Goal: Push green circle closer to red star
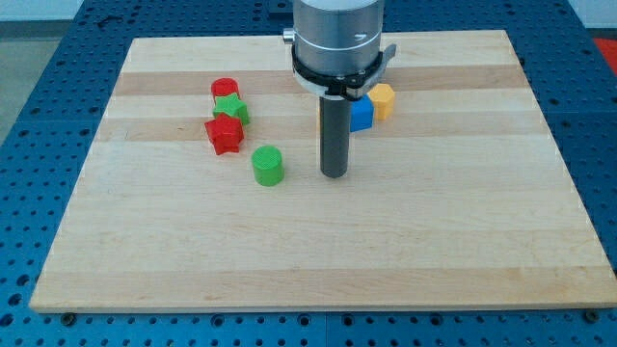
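The green circle (268, 165) stands on the wooden board (318, 251), left of centre. The red star (224, 134) lies just up and to the left of it, a small gap between them. My tip (335, 174) rests on the board to the right of the green circle, about a block's width away, not touching it.
A green star (231, 108) and a red circle (225, 89) sit above the red star, close together. A blue block (361, 115) and a yellow block (383, 100) lie behind the rod at the view's upper middle, partly hidden by it.
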You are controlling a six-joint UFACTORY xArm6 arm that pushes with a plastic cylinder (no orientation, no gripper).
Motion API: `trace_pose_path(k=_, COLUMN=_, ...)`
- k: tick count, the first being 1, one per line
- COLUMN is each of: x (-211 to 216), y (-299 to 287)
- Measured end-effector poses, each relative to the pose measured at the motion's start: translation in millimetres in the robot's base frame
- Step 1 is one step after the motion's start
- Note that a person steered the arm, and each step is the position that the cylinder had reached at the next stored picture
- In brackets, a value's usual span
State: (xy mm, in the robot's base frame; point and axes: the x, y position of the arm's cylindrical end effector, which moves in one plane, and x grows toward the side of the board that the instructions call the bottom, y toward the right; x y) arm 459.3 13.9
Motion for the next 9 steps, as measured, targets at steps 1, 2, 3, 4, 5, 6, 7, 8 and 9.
trace_pose_path(k=1, x=0, y=0)
trace_pose_path(k=2, x=-2, y=-4)
trace_pose_path(k=3, x=-2, y=-33)
trace_pose_path(k=4, x=-2, y=-65)
trace_pose_path(k=5, x=-2, y=-96)
trace_pose_path(k=6, x=-2, y=-117)
trace_pose_path(k=7, x=-2, y=-117)
trace_pose_path(k=8, x=5, y=-116)
trace_pose_path(k=9, x=19, y=-121)
